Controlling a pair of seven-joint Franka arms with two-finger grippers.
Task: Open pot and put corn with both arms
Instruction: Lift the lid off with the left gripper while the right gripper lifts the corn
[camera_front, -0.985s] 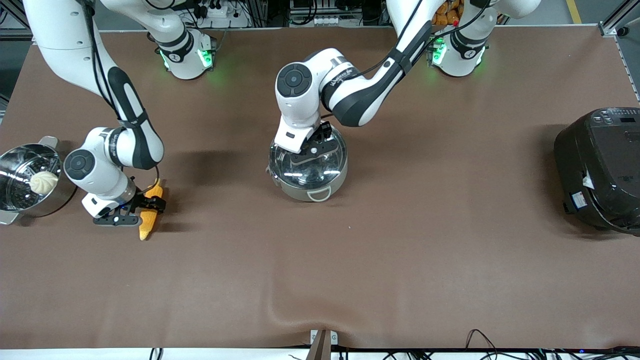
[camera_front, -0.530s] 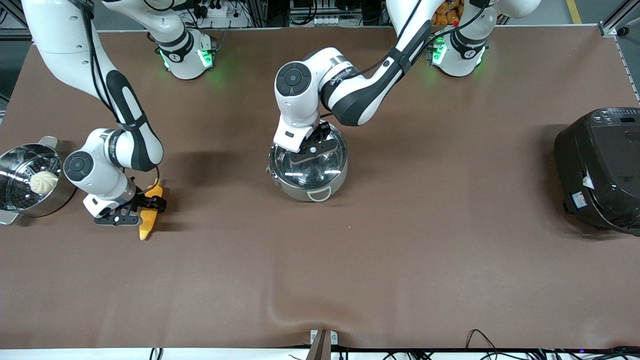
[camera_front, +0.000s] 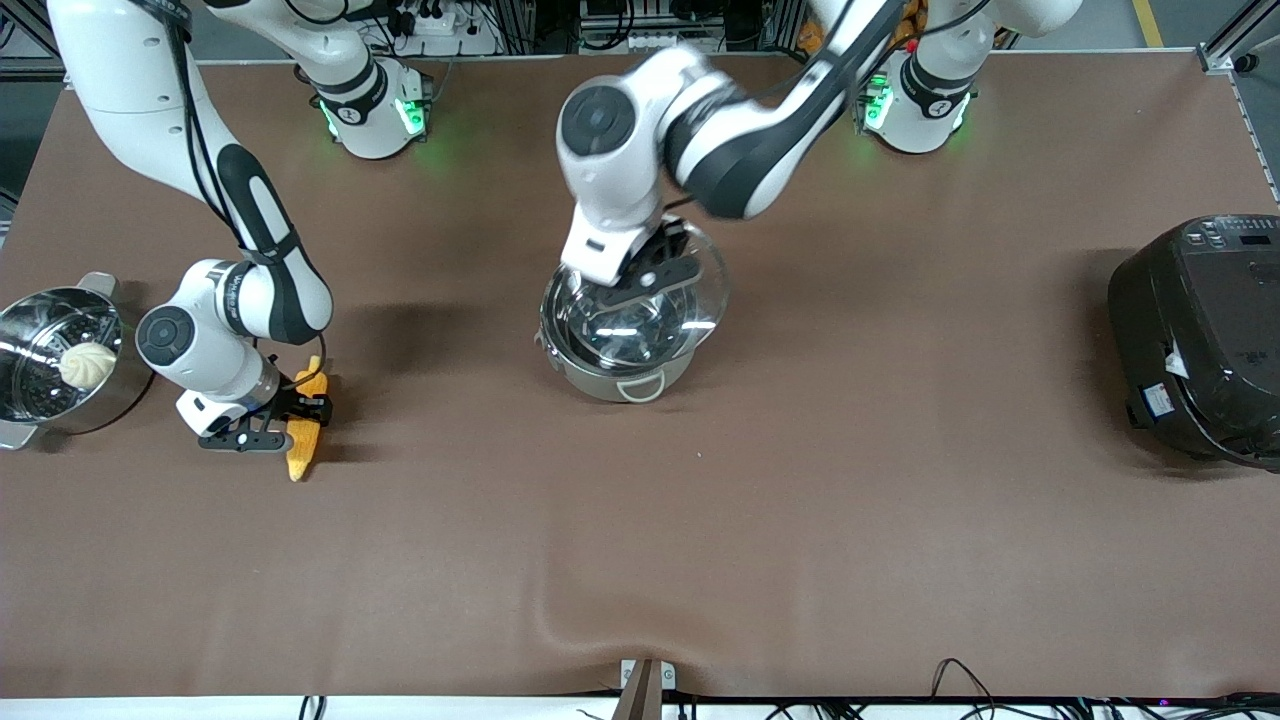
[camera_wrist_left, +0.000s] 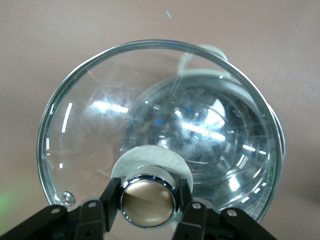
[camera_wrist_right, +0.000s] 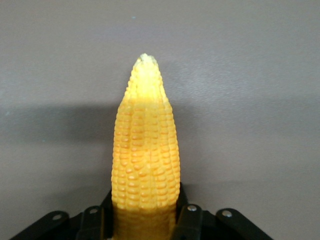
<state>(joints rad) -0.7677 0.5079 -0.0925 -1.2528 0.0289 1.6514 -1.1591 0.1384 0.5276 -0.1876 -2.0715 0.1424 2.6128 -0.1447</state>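
Note:
The shiny steel pot (camera_front: 612, 372) stands mid-table with a pale loop handle toward the front camera. My left gripper (camera_front: 655, 268) is shut on the bronze knob (camera_wrist_left: 148, 201) of the clear glass lid (camera_front: 690, 300), which it holds tilted just above the pot; the pot (camera_wrist_left: 220, 125) shows through the glass. My right gripper (camera_front: 290, 420) is closing on the yellow-orange corn (camera_front: 304, 432), at or just above the table toward the right arm's end. In the right wrist view the corn (camera_wrist_right: 145, 165) points away between the fingers (camera_wrist_right: 189, 220).
A steel steamer pot (camera_front: 40, 385) with a white bun (camera_front: 86, 365) stands beside the right arm at the table's end. A large black cooker (camera_front: 1200, 335) stands at the left arm's end. Brown cloth covers the table (camera_front: 800, 500).
My left gripper has lifted the lid off the pot and shifted it toward the left arm's base. The right gripper at the corn has moved only slightly.

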